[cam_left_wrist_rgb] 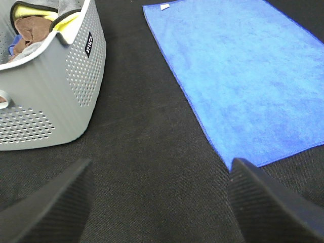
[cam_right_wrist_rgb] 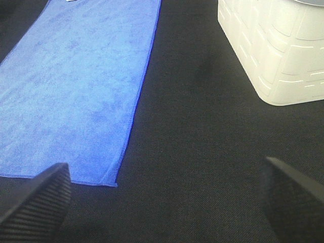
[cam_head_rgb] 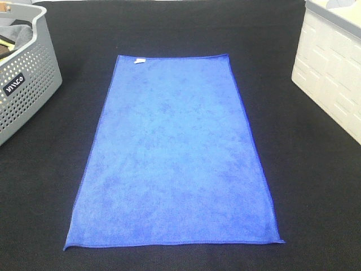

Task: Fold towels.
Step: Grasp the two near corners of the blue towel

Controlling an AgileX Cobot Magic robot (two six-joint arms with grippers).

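On the black table covering (cam_head_rgb: 316, 186), a blue towel (cam_head_rgb: 175, 164) lies spread flat and unfolded in the middle, its long sides running away from the near edge. A small white tag (cam_head_rgb: 139, 60) sits at its far edge, close to the far left corner.

To the left of the towel and apart from it stands a grey perforated basket (cam_head_rgb: 34, 84) with a dark label (cam_head_rgb: 14, 84) on its wall. It holds a loose heap of cloths: the left wrist view shows a brown one (cam_left_wrist_rgb: 28, 28), a yellow one (cam_left_wrist_rgb: 66, 23) lapping against the rim, a grey one (cam_left_wrist_rgb: 71, 5) at the top, and a sliver of blue at the edge of the frame. How many pieces there are cannot be told.

To the right, also apart from the towel, stands a white bin (cam_head_rgb: 333, 73) with a brick-like pattern moulded into its side. Its inside is mostly out of sight in every view.

The left gripper (cam_left_wrist_rgb: 161, 172) hangs above bare black cloth between the basket and the towel, its ribbed fingers (cam_left_wrist_rgb: 50, 207) spread wide with nothing between them. The towel's near left corner appears just beside one fingertip, though they do not touch. The right gripper (cam_right_wrist_rgb: 166, 169) is likewise spread wide and empty, over the bare strip between the towel's right edge and the white bin.
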